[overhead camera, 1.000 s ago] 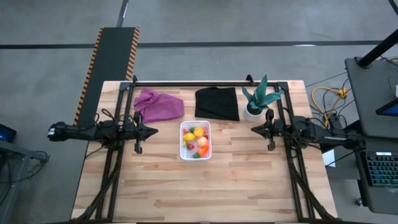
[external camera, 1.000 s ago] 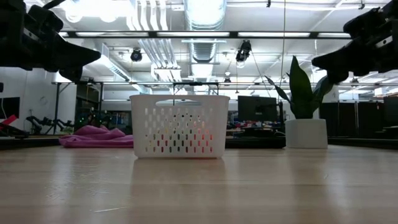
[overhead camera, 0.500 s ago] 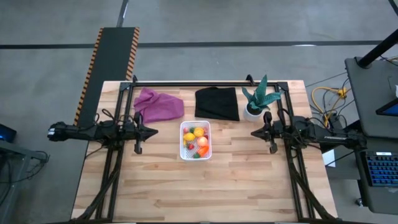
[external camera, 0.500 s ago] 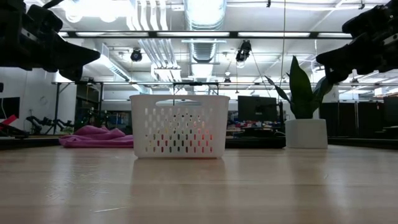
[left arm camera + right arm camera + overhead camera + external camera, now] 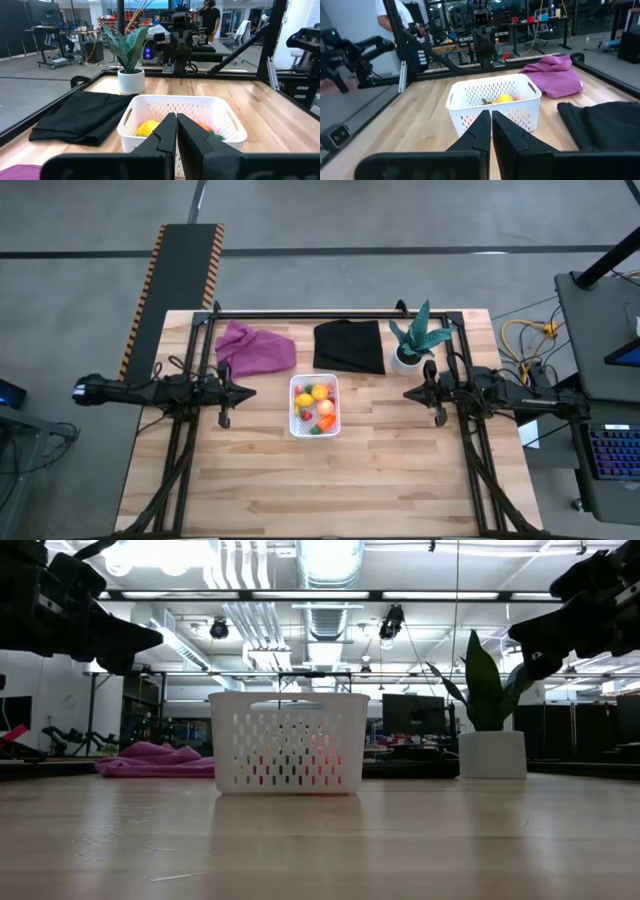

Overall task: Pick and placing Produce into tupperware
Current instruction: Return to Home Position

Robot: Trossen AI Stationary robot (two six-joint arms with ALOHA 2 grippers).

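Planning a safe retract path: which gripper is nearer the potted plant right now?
Right. The right gripper hangs just in front of the potted plant; the left gripper is across the table, beyond the basket.

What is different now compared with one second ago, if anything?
Only small arm motion: in the low view the right claw rose and drew back slightly, the left claw dipped slightly. Both are shut and empty; nothing was taken or released. The tupperware, the produce in it, the purple cloth, the black cloth and the plant stayed.
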